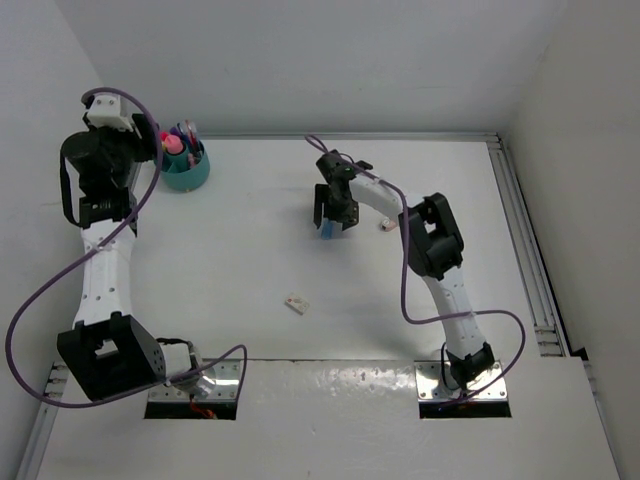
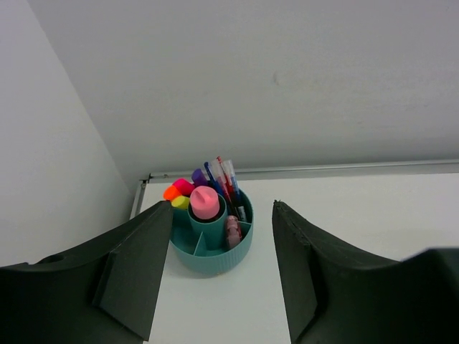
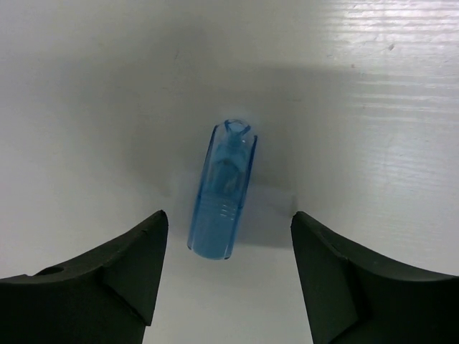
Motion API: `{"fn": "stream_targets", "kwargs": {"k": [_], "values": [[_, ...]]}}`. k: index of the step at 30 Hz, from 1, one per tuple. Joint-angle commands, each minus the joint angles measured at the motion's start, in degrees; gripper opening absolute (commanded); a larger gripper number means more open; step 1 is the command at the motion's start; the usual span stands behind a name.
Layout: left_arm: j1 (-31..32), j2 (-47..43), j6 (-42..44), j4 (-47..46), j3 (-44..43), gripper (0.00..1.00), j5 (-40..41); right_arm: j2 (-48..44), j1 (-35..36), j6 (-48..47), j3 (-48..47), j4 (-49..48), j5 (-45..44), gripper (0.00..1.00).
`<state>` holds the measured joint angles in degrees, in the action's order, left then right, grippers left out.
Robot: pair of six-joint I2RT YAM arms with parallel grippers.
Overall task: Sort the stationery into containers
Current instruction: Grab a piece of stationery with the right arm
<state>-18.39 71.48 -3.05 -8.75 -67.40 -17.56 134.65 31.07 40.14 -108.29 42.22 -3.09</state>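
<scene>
from overhead the right gripper (image 1: 330, 222) is only a dark block pointing down at mid-table with a speck of blue under it. its own wrist camera shows that speck to be a clear blue pen cap (image 3: 221, 197) lying flat at centre frame. the fingers are spread wide and stand clear of it on both sides.

the left gripper (image 1: 150, 143) sits in the upper left of the overhead view, beside the teal cup (image 1: 185, 172). its wrist view shows the jaws wide with nothing in them. it also shows the cup's compartments: a pink tube (image 2: 204, 202) in the middle well, highlighters (image 2: 179, 192) at the back left, pens (image 2: 224, 179) at the back right.

the white table (image 1: 250, 250) is boxed in by pale walls (image 1: 300, 60). a small pale piece (image 1: 296, 303) lies loose at lower centre. a pinkish scrap (image 1: 388, 226) lies just beside the right arm. both are too small for me to make out.
</scene>
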Motion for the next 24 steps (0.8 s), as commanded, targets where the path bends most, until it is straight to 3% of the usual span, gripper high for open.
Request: {"fn": "stream_targets", "kwargs": {"k": [1,12,15,17,19,24], "values": [[-1.29,-1.79,0.5,-0.3,0.07,0.64,0.25,0.17,0.75,0.64,0.09,-0.91,-2.0,0.68],[-2.7,-0.74,-2.39,0.67,1.21,0.64,-3.7,-0.26,2.95,-8.58,4.3,-1.17,-5.52,0.25],[-4.89,-0.03,-7.66,-1.34,2.53,0.63,-11.5,-3.15,1.89,-10.86,5.19,-2.57,-3.77,0.12],[-5.86,0.41,-13.8,-5.56,5.15,0.61,-19.41,-5.44,1.1,-13.15,4.58,-5.02,1.93,0.0],[-5.26,1.37,-22.06,-12.4,7.62,0.6,-28.34,-9.22,0.92,-15.08,4.32,-7.14,7.09,0.0],[1.67,2.61,-34.99,-21.91,13.77,0.58,-34.2,-18.44,1.8,-16.67,6.07,-18.04,17.5,0.0]]}}
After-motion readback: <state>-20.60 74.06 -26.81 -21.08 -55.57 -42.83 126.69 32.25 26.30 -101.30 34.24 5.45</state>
